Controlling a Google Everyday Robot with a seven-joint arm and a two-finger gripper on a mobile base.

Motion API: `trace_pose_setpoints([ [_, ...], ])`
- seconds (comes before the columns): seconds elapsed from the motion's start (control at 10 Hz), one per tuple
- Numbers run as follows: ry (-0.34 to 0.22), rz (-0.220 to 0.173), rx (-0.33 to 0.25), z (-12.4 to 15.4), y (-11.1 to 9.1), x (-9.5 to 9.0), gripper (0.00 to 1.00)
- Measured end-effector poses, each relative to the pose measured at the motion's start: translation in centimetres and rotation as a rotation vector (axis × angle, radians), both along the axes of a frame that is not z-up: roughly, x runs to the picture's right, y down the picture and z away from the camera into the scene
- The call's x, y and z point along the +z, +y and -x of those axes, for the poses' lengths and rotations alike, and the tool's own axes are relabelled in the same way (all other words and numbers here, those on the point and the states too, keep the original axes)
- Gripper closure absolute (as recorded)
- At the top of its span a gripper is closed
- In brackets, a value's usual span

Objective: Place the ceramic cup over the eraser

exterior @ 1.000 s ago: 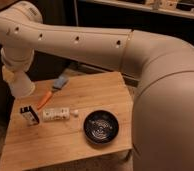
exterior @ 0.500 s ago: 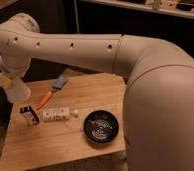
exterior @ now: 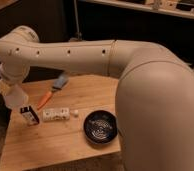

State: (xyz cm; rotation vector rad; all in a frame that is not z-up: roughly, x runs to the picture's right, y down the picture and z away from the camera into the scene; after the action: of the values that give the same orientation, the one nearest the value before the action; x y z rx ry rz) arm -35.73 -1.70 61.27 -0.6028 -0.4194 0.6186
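Note:
The off-white ceramic cup hangs mouth-down under my gripper at the left edge of the wooden table. The gripper is shut on the cup's upper part. The cup is above and slightly left of the eraser, a small dark block with a white patch that stands on the table's left side. The cup and the eraser are apart.
A longer white block with dark spots lies right of the eraser, with a small white piece beside it. An orange-handled, blue-headed tool lies behind. A wide black bowl sits centre-right. My large arm fills the right side.
The arm has swung further left and the cup has moved slightly left and down, nearer the table's left edge by the eraser.

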Motion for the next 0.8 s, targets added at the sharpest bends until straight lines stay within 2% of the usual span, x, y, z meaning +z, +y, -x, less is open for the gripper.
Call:
trace_pose_setpoints([
  [0.3, -0.004, 0.023, -0.002, 0.5, 1.6, 1.7, 1.0],
  [0.8, -0.003, 0.071, 0.009, 0.8, 3.1, 3.5, 1.0],
])
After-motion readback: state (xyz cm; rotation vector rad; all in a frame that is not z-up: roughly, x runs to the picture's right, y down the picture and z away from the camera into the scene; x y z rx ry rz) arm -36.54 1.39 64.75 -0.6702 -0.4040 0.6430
